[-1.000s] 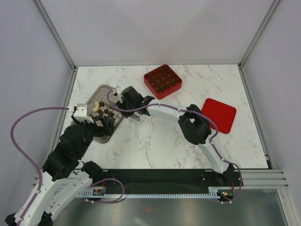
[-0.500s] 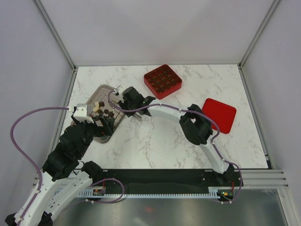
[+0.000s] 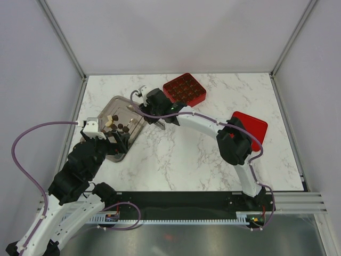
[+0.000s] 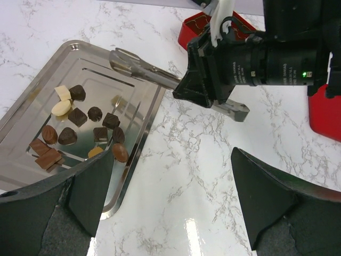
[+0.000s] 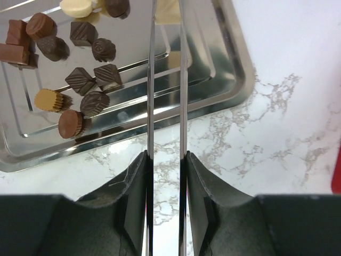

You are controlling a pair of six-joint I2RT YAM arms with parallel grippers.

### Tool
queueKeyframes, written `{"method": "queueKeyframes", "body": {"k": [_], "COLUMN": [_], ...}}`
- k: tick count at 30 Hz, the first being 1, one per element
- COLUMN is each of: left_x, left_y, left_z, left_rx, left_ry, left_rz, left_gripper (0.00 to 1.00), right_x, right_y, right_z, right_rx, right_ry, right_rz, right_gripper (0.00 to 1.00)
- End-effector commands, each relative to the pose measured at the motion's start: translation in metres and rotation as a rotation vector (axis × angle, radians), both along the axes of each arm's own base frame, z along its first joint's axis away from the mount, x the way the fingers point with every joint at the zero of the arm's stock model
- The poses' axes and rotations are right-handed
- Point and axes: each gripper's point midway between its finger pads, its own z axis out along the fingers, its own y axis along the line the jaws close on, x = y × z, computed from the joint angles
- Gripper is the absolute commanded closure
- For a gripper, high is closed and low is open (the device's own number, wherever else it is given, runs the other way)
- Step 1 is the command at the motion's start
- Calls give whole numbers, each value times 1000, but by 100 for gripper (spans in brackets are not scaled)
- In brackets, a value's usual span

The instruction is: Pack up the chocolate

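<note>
Showing the right gripper (image 3: pixel 154 105) clamped on the tongs (image 5: pixel 152 80): over the last second the blades have been squeezed closer and the wrist has been carried up and away from the tray's right edge, nearer the red box (image 3: pixel 184 92). The chocolate (image 4: pixel 77 116) is seen lying loose on the steel tray (image 4: pixel 106 88), well apart from the box. A pale piece (image 5: pixel 165 9) appears between the blades at the frame's top; whether it is gripped or merely lies beneath cannot be told. The left gripper (image 4: pixel 170 181) is held wide apart and empty at the tray's near end. A pick is judged to be under way; no transfer to a compartment is yet made.
</note>
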Motion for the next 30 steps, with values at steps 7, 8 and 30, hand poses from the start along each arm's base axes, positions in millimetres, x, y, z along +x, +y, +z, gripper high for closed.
{"method": "queueKeyframes", "body": {"k": [7, 8, 30], "left_x": [4, 4, 7], "left_y": [6, 5, 4], "left_z": [9, 10, 6], "left_rx": [6, 5, 22], "left_ry": [-44, -46, -29], "left_rz": [30, 28, 27], "left_gripper": [0, 0, 0], "right_x": [67, 73, 174], "right_y": [-94, -103, -197], "right_z": [62, 64, 35], "right_rx": [59, 55, -23], "right_ry": [-67, -68, -69], "right_rz": [-235, -256, -512], "right_gripper": [61, 61, 61]}}
